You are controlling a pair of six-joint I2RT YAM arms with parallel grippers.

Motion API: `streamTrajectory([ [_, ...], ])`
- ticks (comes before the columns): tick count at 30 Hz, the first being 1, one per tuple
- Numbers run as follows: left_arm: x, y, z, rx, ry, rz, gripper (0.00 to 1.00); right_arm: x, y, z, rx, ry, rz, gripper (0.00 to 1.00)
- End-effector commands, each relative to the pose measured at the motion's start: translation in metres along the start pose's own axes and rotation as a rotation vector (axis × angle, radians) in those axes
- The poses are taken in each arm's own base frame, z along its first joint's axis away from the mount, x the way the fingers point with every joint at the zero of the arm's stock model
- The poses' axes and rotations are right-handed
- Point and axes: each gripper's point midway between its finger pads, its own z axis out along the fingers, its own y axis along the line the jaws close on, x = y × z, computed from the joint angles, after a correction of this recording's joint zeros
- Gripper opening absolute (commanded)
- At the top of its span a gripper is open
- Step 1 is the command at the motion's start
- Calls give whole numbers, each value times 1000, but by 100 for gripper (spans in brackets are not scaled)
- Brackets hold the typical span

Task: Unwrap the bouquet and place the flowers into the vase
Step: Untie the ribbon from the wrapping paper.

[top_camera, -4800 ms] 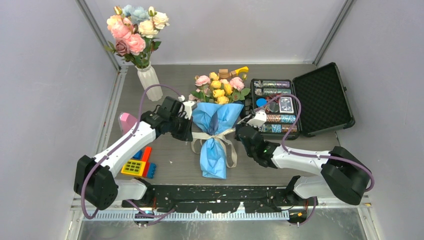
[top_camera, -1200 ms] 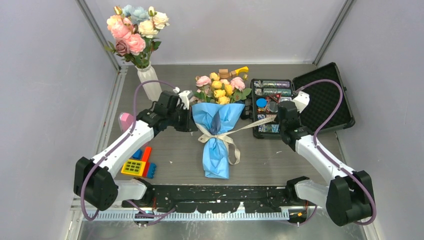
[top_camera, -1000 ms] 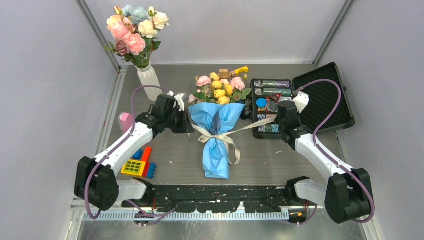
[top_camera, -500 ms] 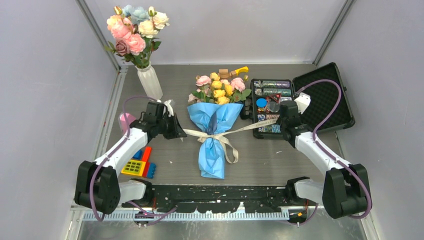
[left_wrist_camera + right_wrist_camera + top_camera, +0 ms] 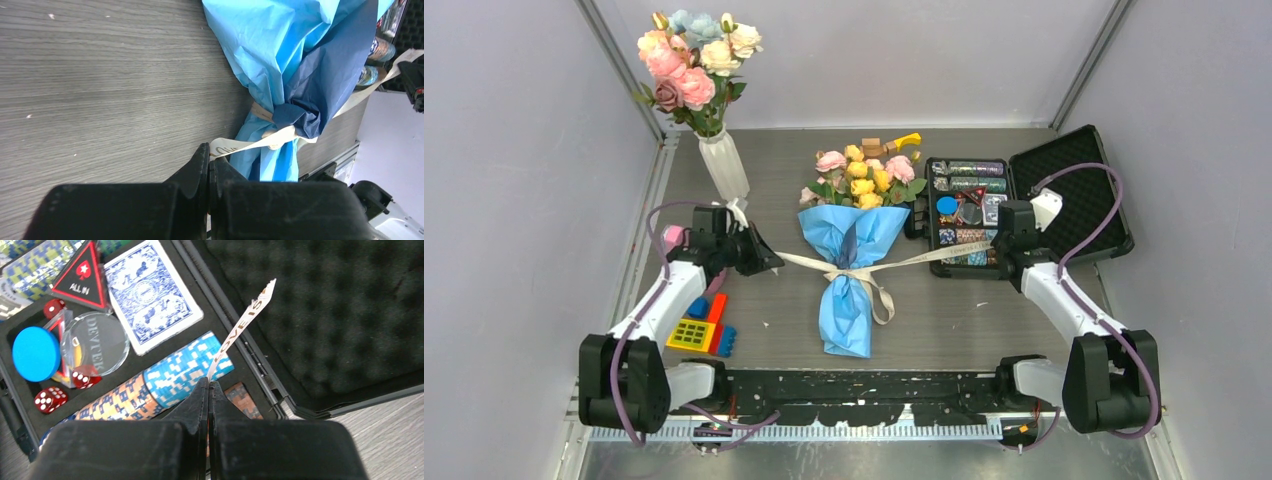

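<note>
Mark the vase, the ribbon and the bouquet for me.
vase (image 5: 724,168), top view, ribbed white body.
ribbon (image 5: 241,327), right wrist view, printed end strand.
bouquet (image 5: 849,235), top view, light blue paper wrap.

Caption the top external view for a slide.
Left gripper and right gripper, each shut on a cream ribbon end, hold it taut across the blue-wrapped bouquet.

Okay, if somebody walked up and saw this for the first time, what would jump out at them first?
The blue-wrapped bouquet lying in the middle, its cream ribbon stretched sideways between the left gripper and the right gripper, each shut on one end. Next, the white vase of big pink and white blooms at the far left, and the open black case of poker chips on the right.
</note>
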Motion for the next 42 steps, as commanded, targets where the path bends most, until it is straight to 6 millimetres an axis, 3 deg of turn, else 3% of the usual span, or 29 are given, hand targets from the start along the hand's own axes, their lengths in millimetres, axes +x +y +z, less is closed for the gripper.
streamTrajectory([
  [1, -17, -3, -14, 33, -83, -8, 0, -20, -9, 1, 15, -38, 41, 0],
  [18, -47, 8, -60, -8, -183, -28, 0, -27, -29, 5, 35, -34, 115, 0],
  [28, -62, 17, -82, -64, -236, 18, 0, -41, -35, -4, 30, -55, 141, 0],
  [42, -85, 44, -116, -286, -363, 95, 0, -58, -48, -14, 41, -80, 168, 0],
])
